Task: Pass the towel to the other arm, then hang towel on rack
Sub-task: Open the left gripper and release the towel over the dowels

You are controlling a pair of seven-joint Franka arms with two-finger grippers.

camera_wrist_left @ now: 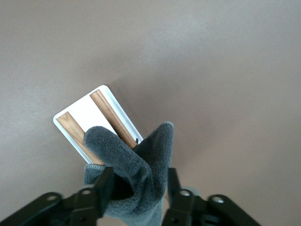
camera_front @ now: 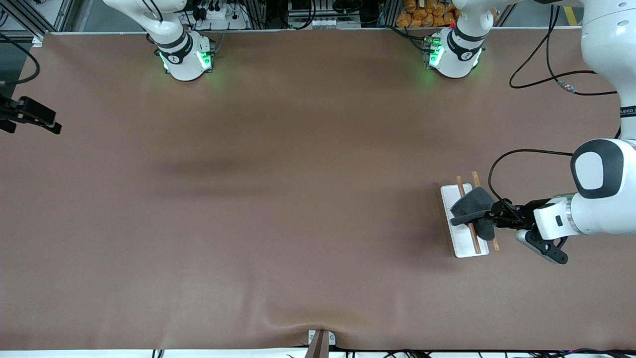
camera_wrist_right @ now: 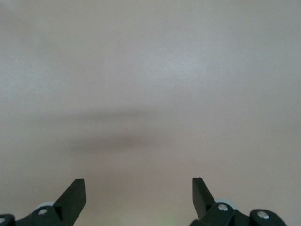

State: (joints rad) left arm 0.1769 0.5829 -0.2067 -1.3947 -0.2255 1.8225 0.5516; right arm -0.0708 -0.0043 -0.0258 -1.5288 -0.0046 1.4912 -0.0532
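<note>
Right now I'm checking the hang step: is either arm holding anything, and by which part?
The towel lies over the rack between the left gripper's fingers, which stand apart. A grip cannot be told. The right gripper is open, holding nothing.

Table [camera_front: 298,199] w/ a plain brown cover, smooth across most of the top; a soft ripple in the cover at the edge nearest the front camera, approx mid-length. Only one thing sits directly on it: the rack [camera_front: 461,238], toward the left arm's end, in the half nearer the front camera. Its flat white base lies flat on the cover, w/ two thin brown rods running lengthwise over the base. A dark grey towel [camera_front: 474,211] is draped across the rods; can't tell if any of it reaches the tabletop. Faint long shadows fall across the middle of the cover.
</note>
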